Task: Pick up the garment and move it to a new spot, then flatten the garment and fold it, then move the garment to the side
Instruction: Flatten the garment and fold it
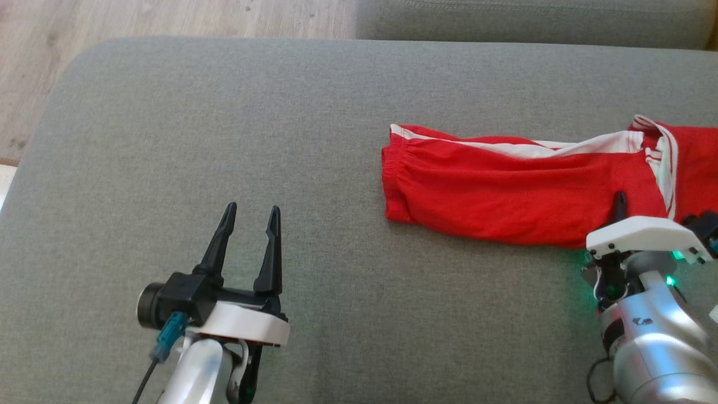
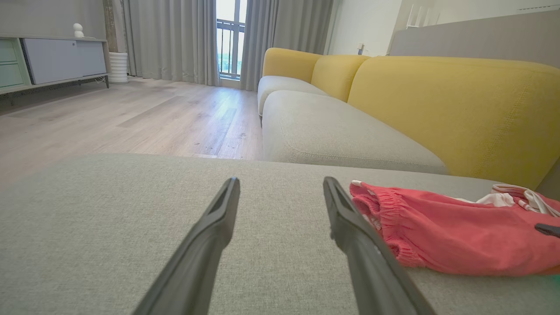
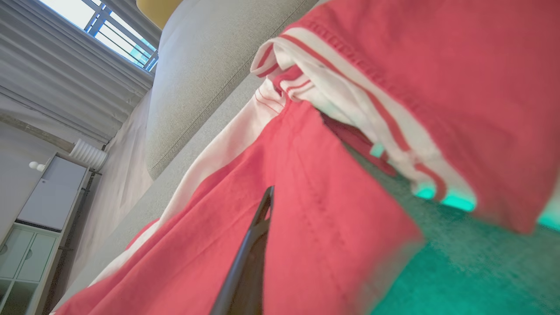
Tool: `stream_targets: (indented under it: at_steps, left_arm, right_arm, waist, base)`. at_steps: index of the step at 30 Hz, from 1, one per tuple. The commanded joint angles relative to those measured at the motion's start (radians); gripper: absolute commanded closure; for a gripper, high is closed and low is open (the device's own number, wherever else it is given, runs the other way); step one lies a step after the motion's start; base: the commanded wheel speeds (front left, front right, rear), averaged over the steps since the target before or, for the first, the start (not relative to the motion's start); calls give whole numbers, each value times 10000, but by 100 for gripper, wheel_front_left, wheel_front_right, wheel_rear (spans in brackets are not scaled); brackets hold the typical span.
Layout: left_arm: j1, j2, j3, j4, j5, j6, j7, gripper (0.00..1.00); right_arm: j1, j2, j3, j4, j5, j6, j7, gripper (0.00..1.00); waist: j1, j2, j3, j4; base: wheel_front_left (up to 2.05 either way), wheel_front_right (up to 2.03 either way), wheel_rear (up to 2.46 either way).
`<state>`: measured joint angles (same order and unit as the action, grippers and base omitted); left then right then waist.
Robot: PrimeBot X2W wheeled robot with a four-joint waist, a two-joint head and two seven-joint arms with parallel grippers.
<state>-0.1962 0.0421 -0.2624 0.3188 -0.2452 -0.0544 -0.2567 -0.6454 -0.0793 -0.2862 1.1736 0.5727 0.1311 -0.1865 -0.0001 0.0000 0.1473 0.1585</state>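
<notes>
**A:** What is the right pincer doing?

**B:** The right pincer [image 1: 618,209] is pressed together on the near edge of the garment [image 1: 493,196]. In its wrist view, one of its fingers [image 3: 258,245] lies on top of the red cloth and the other is hidden beneath. I read that as pinching the fabric.

**A:** And the other one?

**B:** The left pincer [image 1: 252,209] is spread wide and holds nothing. It sits low over bare cushion [image 1: 224,112], well apart from the garment, which lies toward its 2 o'clock.

**A:** How does the garment lie?

**B:** It lies on the right half of the grey cushion as a long red band with a white stripe along its 12 o'clock edge. The gathered hem is at 9 o'clock, and the rumpled end at 3 o'clock runs out of the head view.

**A:** Which step is this?

**B:** The first, I'd judge: picking it up to move it. It is neither flat nor folded. The next move calls for a lift that clears the cushion, then a carry toward 9 o'clock. Held at one point, the cloth will likely hang and drag, so the left pincer may need to take the hem.

**A:** Is there room?

**B:** There is plenty of bare cushion at 9 o'clock of the garment. The cushion rounds off at 9 and 10 o'clock, with floor [image 1: 168,17] beyond. At 12 o'clock a gap separates it from the neighbouring seat [image 1: 533,17].
</notes>
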Motion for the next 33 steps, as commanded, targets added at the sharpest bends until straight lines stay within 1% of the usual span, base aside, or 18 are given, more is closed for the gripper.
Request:
stream_targets:
  at_steps: [1,6,11,14,19,20,23,26,33]
  left_arm:
    - [-136,82,317,-308,69,-42,-51,0]
    - [-52,81,271,-269,130,-110,-51,0]
    - [5,81,264,-172,182,-143,-51,0]
    - [51,81,238,-95,193,-156,-51,0]
    - [169,81,242,-21,209,-161,-51,0]
    - [169,81,242,-21,209,-161,-51,0]
    - [217,81,193,6,226,-182,-51,0]
    - [238,81,146,1,208,-161,-51,0]
    - [245,81,149,-29,157,-125,-51,0]
  right_arm:
    - [-100,129,192,-322,2,-4,-125,100]
    - [-109,201,311,-681,-51,-4,-64,100]
    - [-258,277,854,-1391,149,-4,98,100]
    - [-246,285,1915,-1951,1050,-4,393,100]
    - [300,288,4626,-3379,2751,-4,748,100]
    - [300,288,4626,-3379,2751,-4,748,100]
    - [502,289,5719,-3801,3428,-4,672,100]
    - [475,289,6517,-3841,3890,-4,524,100]
    - [7,290,7935,-3201,4453,-4,155,100]
  waist:
    - [1,0,-32,-8]
    - [1,0,-84,98]
    - [1,0,-220,293]
    - [1,0,-374,456]
    - [1,0,-610,616]
    - [1,0,-610,616]
    - [1,0,-693,726]
    - [1,0,-729,879]
    - [1,0,-605,1212]
  base:
    - [0,0,0]
    - [0,0,0]
    - [0,0,0]
    - [0,0,0]
    - [0,0,0]
    - [0,0,0]
    - [0,0,0]
    - [0,0,0]
    - [0,0,0]
